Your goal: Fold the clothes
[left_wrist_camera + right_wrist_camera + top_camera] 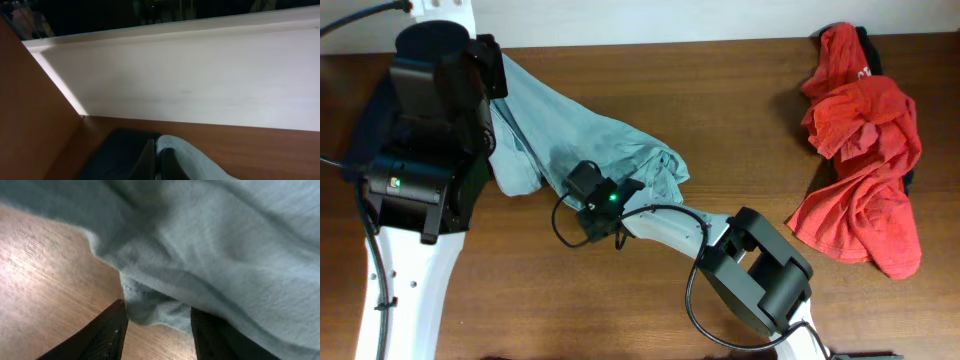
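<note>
A light blue-grey garment (590, 135) lies stretched across the table from the back left to the middle. My left gripper (494, 68) is shut on its back-left corner, and the wrist view shows the cloth pinched between the fingers (160, 161). My right gripper (582, 183) sits at the garment's front edge. In its wrist view the fingers (157, 330) are open just above the wood, with a hem of the blue-grey cloth (200, 245) hanging between them. A crumpled red garment (865, 150) lies at the far right.
A dark garment (865, 50) peeks out from under the red one at the back right. A white wall panel (200, 75) runs along the table's back edge. The right arm's cable (560, 225) loops over the wooden table (620, 320).
</note>
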Available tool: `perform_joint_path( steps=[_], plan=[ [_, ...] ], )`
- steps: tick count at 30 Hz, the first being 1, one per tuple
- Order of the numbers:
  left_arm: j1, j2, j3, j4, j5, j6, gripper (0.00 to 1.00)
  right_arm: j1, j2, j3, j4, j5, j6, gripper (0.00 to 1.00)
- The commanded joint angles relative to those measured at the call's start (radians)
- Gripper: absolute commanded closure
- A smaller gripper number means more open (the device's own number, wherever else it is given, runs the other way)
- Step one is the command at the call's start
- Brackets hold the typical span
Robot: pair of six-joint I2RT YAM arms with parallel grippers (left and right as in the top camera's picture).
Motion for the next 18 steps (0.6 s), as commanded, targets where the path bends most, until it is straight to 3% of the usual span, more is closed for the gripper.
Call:
perform_joint_path(
  steps=[1,10,12,15,18],
  plan=[
    [0.004,-0.001,0.017,0.002,0.011,-0.014,1.0,0.004,0.024,-0.003,0.026,0.035,0.019,0.55],
    [0.004,-0.001,0.017,-0.001,0.011,-0.014,1.0,0.003,0.048,-0.003,0.074,0.035,0.042,0.56],
    [0.004,-0.001,0.017,-0.001,0.011,-0.014,1.0,0.003,0.048,-0.003,0.073,0.034,0.042,0.65],
    [0.004,0.0,0.017,-0.001,0.011,-0.014,1.0,0.003,0.048,-0.003,0.065,0.037,0.063,0.91],
    [0.004,0.0,0.017,-0.002,0.011,-0.014,1.0,0.003,0.048,-0.003,0.057,0.037,0.072,0.96]
  ],
)
